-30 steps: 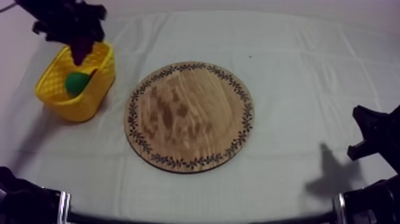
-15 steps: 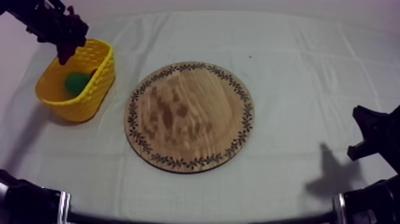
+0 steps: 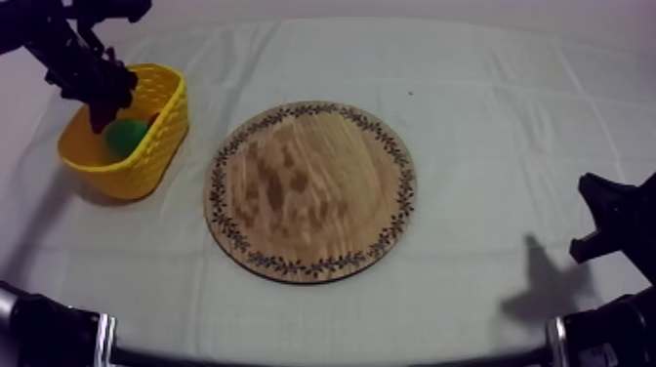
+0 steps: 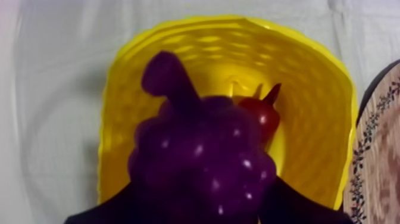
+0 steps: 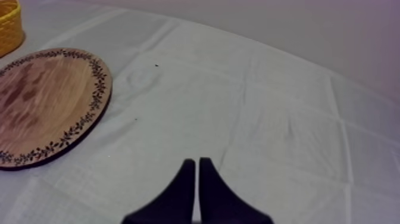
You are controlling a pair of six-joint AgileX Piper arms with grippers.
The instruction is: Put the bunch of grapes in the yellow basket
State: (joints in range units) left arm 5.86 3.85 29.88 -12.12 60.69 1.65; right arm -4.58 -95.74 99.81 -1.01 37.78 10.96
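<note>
Most likely a robot lab or test station. Shown by a desk (image 3: 508, 107) under a plain grey-white cloth (image 5: 268, 119), with a black left arm (image 3: 59, 44) and right arm (image 3: 613, 226) at its two sides. Also staged props: a round board (image 3: 310, 190), a yellow basket (image 3: 161, 146), toy grapes (image 4: 199, 161) over it and a small red fruit (image 4: 262, 116) inside. Plain pale backdrop (image 5: 333, 30) behind the desk.

Top of wooden board (image 3: 310, 191) bare, open from above; cloth (image 3: 488, 117) round the board free; yellow basket (image 3: 161, 146) near the board on my left, mouth blocked by left gripper (image 3: 101, 121) clamped on bunch of grapes (image 4: 199, 158); small red fruit (image 4: 262, 116) and green fruit (image 3: 125, 137) lie inside; right gripper (image 5: 194, 164), fingers together, well off the board's right.
</note>
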